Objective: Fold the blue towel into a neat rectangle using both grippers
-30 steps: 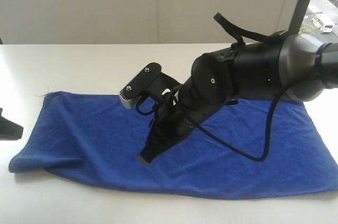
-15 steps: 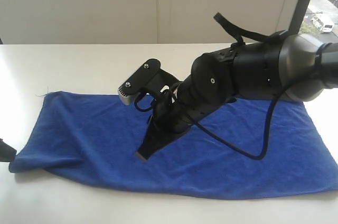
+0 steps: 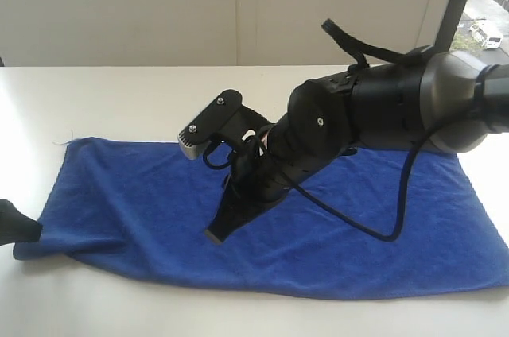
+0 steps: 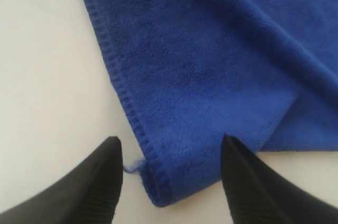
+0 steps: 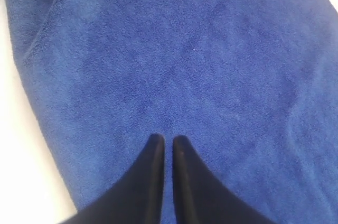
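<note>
Exterior view: the deep royal-blue terry-cloth towel point(image 3: 382, 218) lies spread as a long band on the plain white table point(image 3: 119, 91). Its left end looks doubled over, so one lengthwise fold seems done. Crosswise folds into a compact rectangle remain. The black left gripper point(image 4: 170, 142) stands with its fingers wide apart astride the towel's hemmed corner, clasping nothing. The black right gripper point(image 5: 167, 140) points at the towel's middle, fingers nearly together and empty. It does not press the cloth.
</note>
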